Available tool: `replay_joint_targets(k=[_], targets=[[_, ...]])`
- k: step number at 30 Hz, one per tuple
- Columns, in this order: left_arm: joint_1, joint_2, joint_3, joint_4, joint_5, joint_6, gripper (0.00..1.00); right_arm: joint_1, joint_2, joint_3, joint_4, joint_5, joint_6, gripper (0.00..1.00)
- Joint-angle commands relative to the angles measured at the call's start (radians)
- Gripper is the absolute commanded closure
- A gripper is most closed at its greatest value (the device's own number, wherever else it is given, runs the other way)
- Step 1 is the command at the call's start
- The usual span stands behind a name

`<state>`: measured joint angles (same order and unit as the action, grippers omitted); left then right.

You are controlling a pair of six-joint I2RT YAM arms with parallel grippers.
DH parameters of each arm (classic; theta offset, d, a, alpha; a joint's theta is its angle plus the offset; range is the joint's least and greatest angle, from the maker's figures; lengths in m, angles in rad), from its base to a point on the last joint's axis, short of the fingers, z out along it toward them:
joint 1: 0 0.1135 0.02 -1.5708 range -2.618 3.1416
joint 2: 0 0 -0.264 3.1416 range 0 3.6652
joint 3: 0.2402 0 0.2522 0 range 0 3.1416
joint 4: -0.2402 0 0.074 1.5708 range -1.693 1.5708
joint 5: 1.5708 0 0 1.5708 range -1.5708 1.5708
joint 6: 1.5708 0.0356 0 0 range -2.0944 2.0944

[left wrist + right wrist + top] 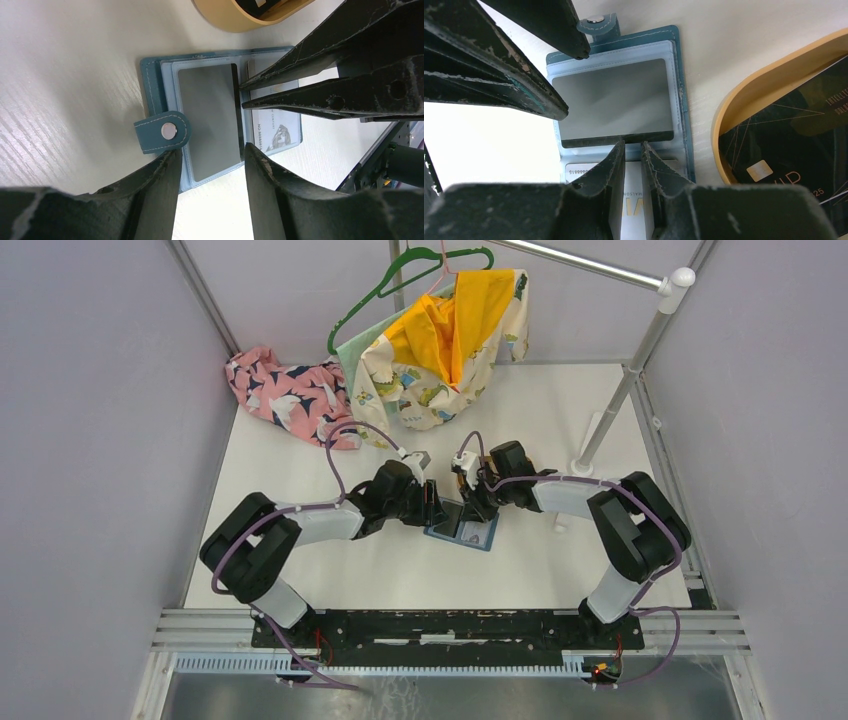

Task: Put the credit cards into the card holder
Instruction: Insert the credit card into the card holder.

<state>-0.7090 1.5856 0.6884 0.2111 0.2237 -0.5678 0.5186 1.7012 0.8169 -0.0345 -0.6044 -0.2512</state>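
Teal, soft and leather-like, the wallet (152, 85) lies opened flat on the white table (75, 75) between your two arms, dead centre in the overhead view. Its snap tab (162, 132) sticks out at 9 o'clock in the left wrist view. A smooth grey card (207, 120), thin and matte with a darker strip along one edge, sits in the clear sleeve (167, 85) on the top leaf. That dark strip lies at the sleeve's mouth, so I judge the card is nearly home but not fully seated. Your right claw (242, 96) comes in from 3 o'clock with its tips nearly together, only a thin slit between them. The tips rest against the strip instead of clamping it, which reads as a push to slide the card in. Your left claw (211, 150) is about half open at 6 o'clock, one finger by the tab and the other near the spine. It looks placed to pin the floppy leaf so the push does not skate the wallet across the table, though I cannot tell for certain that its tips touch. A pale printed card (275, 127) shows in the other leaf beneath the right fingers. In the right wrist view the rounded tan wooden tray (729, 115) sits at 3 o'clock, with a glossy dark card (789, 130) inside, waiting its turn.
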Motion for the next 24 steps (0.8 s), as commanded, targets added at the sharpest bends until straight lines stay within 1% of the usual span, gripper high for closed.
replay_joint_targets(k=[1,4,7,13,16,19,24], targets=[[0.0,-0.004,0.027,0.029,0.03,0.026,0.45,-0.01,0.018,0.024,-0.023,0.003,-0.014,0.77],[-0.001,-0.043,0.028,0.008,0.014,0.034,0.45,-0.009,0.023,0.021,-0.025,0.007,-0.017,0.77],[-0.001,-0.062,0.024,0.008,0.033,0.036,0.44,-0.009,0.025,0.021,-0.023,0.011,-0.013,0.77],[0.0,-0.022,0.027,0.031,0.075,0.02,0.45,-0.011,0.028,0.021,-0.025,0.015,-0.016,0.78],[-0.001,0.001,0.035,0.024,0.074,0.018,0.46,-0.012,0.029,0.021,-0.024,0.013,-0.015,0.78],[0.0,0.025,0.051,-0.002,0.062,0.023,0.46,-0.011,0.028,0.021,-0.027,0.013,-0.016,0.78],[0.0,0.029,0.07,-0.063,0.003,0.037,0.43,-0.012,0.029,0.021,-0.028,0.014,-0.016,0.78]])
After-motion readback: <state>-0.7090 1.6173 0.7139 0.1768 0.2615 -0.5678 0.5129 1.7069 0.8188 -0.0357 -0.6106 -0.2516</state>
